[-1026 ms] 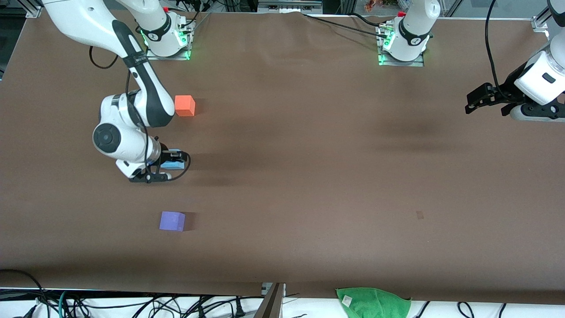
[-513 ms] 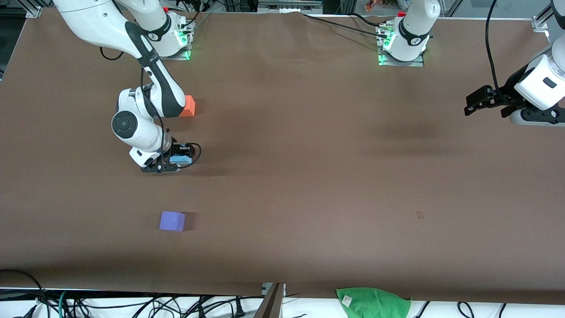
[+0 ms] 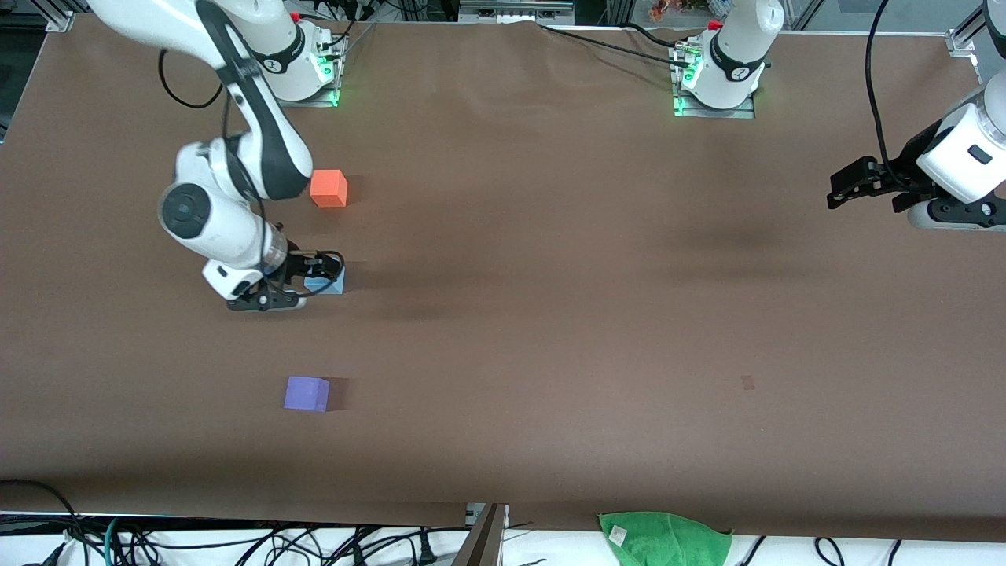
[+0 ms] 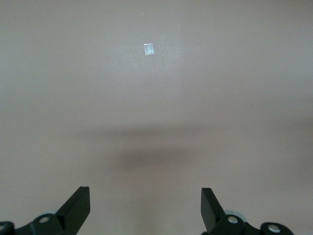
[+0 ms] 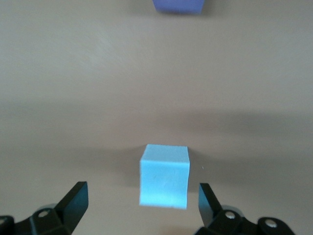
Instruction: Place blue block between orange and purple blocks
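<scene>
The sky-blue block (image 3: 328,283) sits on the brown table, farther from the front camera than the purple block (image 3: 306,393) and nearer than the orange block (image 3: 328,189). My right gripper (image 3: 308,277) is well above the blue block and open. In the right wrist view the blue block (image 5: 164,175) stands below the fingers of my right gripper (image 5: 143,195), touching neither, with the purple block (image 5: 178,6) at the frame's edge. My left gripper (image 3: 847,187) is open and empty and waits above the left arm's end of the table. The left wrist view shows my left gripper (image 4: 145,198) over bare table.
A green cloth (image 3: 664,538) lies off the table's front edge. A small dark mark (image 3: 747,383) is on the table toward the left arm's end. Cables hang below the front edge.
My right gripper carried the blue block a little toward the orange block, opened and let it go on the table, then drew back up. The left arm barely shifted.
</scene>
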Controlling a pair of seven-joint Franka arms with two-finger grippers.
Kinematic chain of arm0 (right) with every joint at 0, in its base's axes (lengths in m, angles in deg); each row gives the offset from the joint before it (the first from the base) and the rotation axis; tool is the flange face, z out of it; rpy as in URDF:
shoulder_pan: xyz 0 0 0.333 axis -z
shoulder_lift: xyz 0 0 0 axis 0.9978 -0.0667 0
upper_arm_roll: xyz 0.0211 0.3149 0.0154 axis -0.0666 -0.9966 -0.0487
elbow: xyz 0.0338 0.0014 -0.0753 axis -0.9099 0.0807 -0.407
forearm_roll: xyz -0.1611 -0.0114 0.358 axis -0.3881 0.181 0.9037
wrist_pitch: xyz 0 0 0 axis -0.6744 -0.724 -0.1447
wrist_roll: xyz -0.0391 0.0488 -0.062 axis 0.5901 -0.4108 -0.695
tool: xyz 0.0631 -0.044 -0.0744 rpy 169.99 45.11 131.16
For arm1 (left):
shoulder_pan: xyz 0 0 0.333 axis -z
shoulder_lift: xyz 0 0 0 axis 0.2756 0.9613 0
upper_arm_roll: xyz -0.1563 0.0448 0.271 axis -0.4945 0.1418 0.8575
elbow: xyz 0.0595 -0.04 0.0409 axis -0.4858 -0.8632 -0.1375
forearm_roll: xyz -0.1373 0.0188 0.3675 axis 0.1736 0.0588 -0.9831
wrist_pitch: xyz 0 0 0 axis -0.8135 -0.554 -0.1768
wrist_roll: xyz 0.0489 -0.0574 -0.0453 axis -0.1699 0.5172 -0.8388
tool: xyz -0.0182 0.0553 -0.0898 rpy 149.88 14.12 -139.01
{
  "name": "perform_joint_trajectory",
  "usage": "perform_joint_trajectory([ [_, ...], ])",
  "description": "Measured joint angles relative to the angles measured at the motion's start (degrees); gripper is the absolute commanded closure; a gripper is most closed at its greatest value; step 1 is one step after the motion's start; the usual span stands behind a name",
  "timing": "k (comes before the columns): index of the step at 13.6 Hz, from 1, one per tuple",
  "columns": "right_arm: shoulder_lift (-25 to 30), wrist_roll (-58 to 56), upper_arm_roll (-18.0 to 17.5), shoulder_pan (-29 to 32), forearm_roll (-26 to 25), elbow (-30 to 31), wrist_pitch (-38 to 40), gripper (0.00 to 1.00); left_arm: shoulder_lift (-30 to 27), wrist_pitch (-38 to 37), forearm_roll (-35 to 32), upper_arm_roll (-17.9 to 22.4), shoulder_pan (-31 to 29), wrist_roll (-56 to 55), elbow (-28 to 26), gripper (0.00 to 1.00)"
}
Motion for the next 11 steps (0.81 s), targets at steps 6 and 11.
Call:
perform_joint_trajectory([
  [6, 11.72, 0.43, 2.33, 0.05, -0.10, -12.46, 25.40, 0.00, 0.00, -0.31, 0.00, 0.00, 0.00, -0.02, 0.02, 0.00],
  [11, 12.56, 0.43, 3.60, 0.12, -1.51, -19.96, 35.39, 0.00, 0.00, -0.38, 0.00, 0.00, 0.00, -0.02, 0.03, 0.00],
])
